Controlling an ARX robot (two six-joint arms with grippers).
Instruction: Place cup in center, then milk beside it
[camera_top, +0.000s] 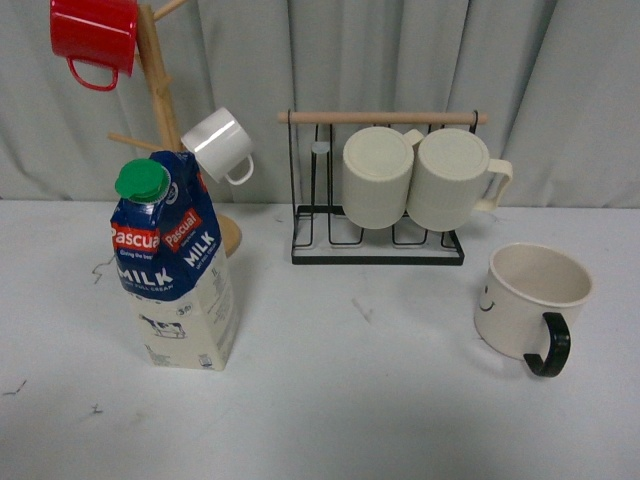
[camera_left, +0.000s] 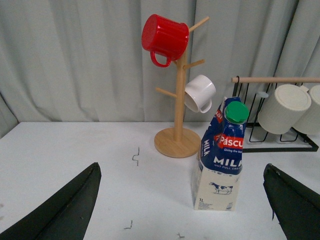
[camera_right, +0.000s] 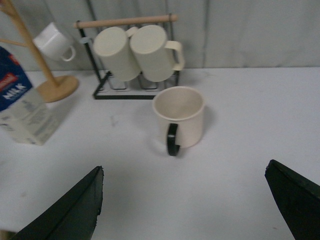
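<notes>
The cup (camera_top: 530, 300) stands upright at the right of the front view, just below mid-height. Its mouth faces up, only its bare cream inside shows, and its black handle points toward the camera. The milk (camera_top: 175, 270) stands upright at the left on the white table (camera_top: 380, 400), well apart from the cup, green cap on. Between them, further back, a wire rack (camera_top: 380, 240) holds two ribbed mugs (camera_top: 415, 175) upside down. At upper left, a wooden mug tree (camera_top: 160, 80) carries a red mug (camera_top: 93, 32) and a white mug (camera_top: 220, 143). The left gripper (camera_left: 181, 167) and the right gripper (camera_right: 185, 166) are both spread wide, holding nothing.
</notes>
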